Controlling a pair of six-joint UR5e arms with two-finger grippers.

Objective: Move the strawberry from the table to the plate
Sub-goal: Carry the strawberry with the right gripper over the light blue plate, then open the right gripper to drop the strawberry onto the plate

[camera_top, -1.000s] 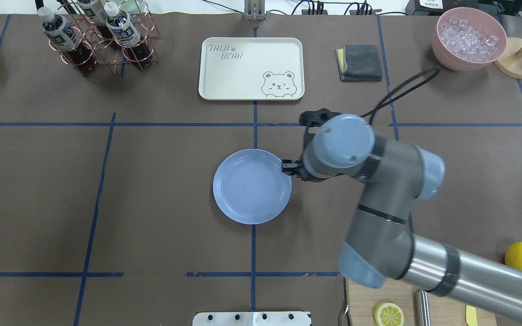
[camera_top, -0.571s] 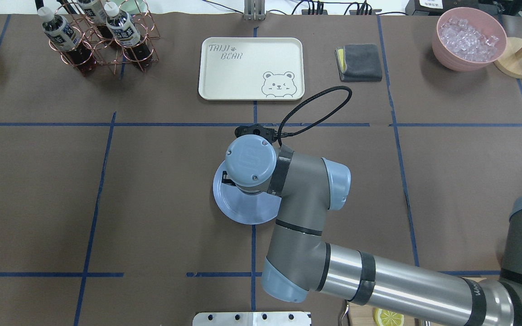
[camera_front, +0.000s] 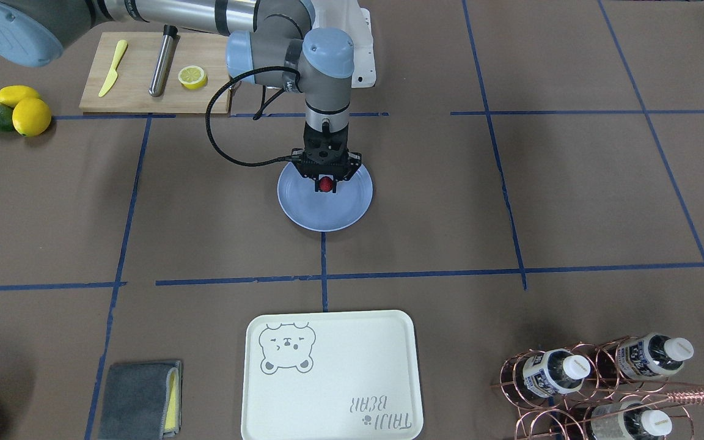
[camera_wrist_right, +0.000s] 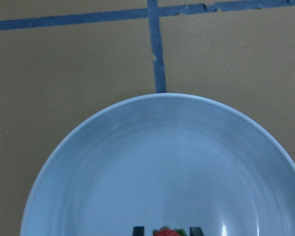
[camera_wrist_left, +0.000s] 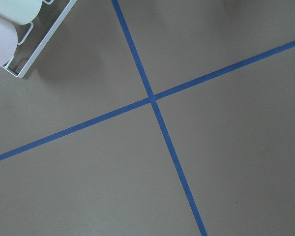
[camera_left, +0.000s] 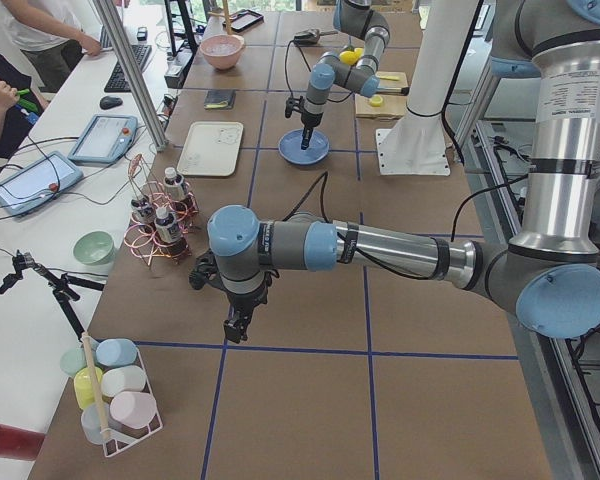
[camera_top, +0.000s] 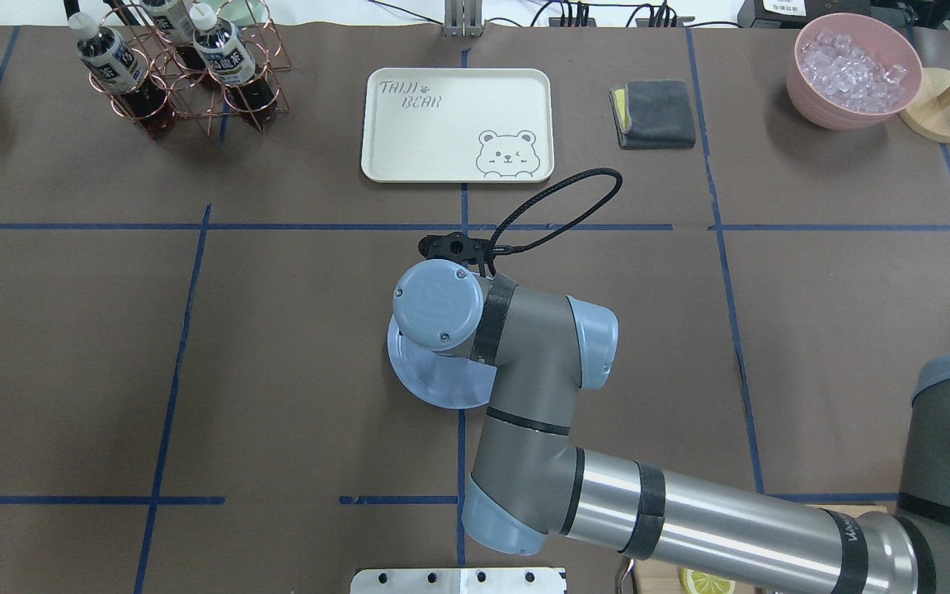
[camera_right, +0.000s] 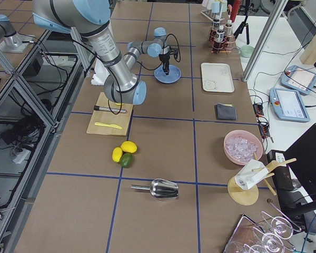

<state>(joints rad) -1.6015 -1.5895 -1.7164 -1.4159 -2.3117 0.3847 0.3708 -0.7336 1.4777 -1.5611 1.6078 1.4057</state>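
right pincer (camera_front: pixel 326 186) holds strawberry (camera_front: pixel 326 183) over blue plate (camera_front: pixel 303 214) | light, soft, squashy | squeeze its sides gently | left pincer (camera_left: pixel 235 326): empty; open or shut, cannot tell

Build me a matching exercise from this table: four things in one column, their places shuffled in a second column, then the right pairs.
Things
1. strawberry
2. lemon half
3. ice cubes
4. grey cloth

Places
A. on the table, beside the bear-print tray
B. on the wooden cutting board
C. held in the right gripper, over the plate
D. in the pink bowl

Pairs: 1-C, 2-B, 3-D, 4-A
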